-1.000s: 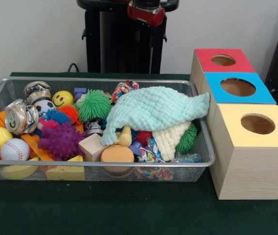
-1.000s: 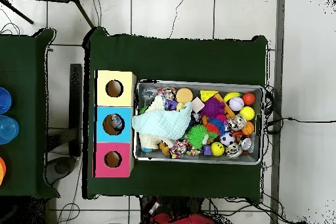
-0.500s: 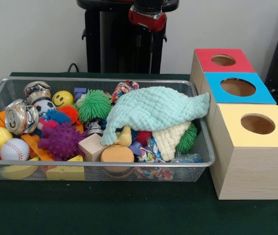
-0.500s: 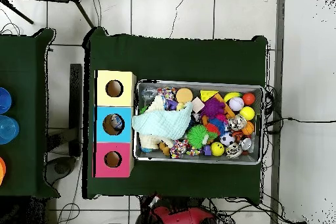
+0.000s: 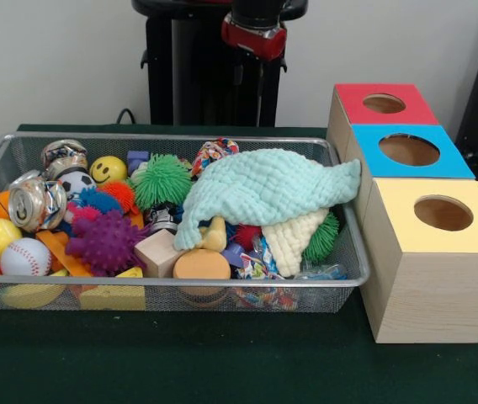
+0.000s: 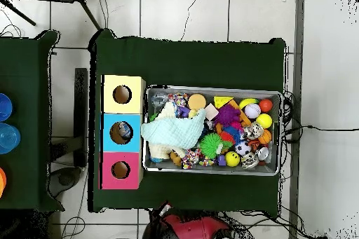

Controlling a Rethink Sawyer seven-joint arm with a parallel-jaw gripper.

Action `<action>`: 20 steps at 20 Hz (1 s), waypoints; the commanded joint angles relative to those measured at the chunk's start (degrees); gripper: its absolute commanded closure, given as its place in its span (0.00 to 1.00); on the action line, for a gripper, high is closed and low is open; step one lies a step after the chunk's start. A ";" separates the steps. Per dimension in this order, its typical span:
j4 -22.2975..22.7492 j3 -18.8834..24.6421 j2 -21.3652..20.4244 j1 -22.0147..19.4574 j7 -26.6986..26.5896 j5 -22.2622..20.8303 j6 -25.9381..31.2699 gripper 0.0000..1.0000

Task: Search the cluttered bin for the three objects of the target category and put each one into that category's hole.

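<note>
A: Front-view entries, near to far?
B: Wire bin (image 5: 340, 282) of toys on green table (image 5: 222, 362); mint cloth (image 5: 264, 185) against its box-side rim; yellow box (image 5: 437, 252), blue box (image 5: 407, 151), red box (image 5: 382, 103).

A: Overhead only?
B: Object inside blue box's hole (image 6: 124, 131); tiled floor (image 6: 182, 12).

A: Gripper?
B: Red body (image 5: 254, 35) at far edge; jaws unclear, cannot tell.

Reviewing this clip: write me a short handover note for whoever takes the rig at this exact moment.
End effector: visible, drawn back at the pedestal, away from the bin.
Things: bin full of balls, blocks and cans; a mint cloth covers its box-side end. Red box, blue box, yellow box beside it.
Done: overhead view shows something inside the blue box's hole; the other holes look empty.
Left: search the bin, probably lifting the cloth first.
</note>
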 commanded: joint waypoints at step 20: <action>-17.68 7.30 5.04 2.21 0.33 9.14 8.85 0.00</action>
